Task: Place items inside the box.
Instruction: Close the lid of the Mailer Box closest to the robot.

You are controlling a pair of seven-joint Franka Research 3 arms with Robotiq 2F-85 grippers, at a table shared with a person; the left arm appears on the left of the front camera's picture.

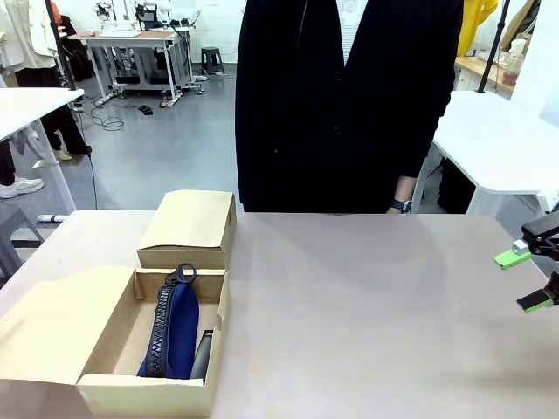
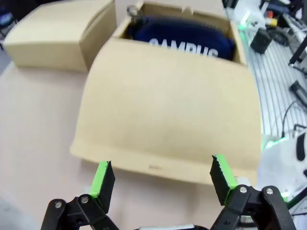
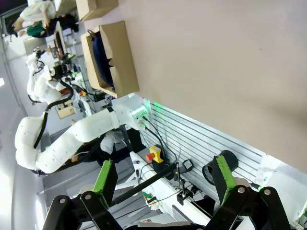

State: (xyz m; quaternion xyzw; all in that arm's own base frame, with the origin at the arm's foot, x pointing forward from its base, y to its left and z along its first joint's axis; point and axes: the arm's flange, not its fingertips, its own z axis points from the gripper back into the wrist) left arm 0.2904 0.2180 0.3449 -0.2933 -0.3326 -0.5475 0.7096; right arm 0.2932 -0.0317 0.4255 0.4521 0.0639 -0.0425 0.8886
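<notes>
Two brown cardboard boxes sit at the left end of a pale pinkish-beige table (image 1: 367, 305). Nearer the robot is the larger box (image 1: 113, 353), its wide flap lid (image 1: 48, 327) hinged open to the left and lying flat. Inside it rests a dark blue zip pouch (image 1: 173, 330) with white lettering, zipper pull toward the far wall; a dark item (image 1: 203, 353) lies beside the pouch, too little of it visible to identify. The smaller box (image 1: 188, 229) stands closed, just behind the larger one.

Right gripper (image 1: 527, 278): at the table's right edge, jaws spread wide, nothing between the green pads. Left gripper (image 2: 160, 179): jaws wide apart, empty, near the free edge of the open flap.

A person in dark clothing (image 1: 341, 105) stands at the far side of the table, a wristwatch (image 1: 400, 206) showing at one wrist. Beyond lie a grey floor (image 1: 166, 148), white worktables (image 1: 502, 144) at either side, and a bench with equipment (image 1: 140, 44) at the rear.
</notes>
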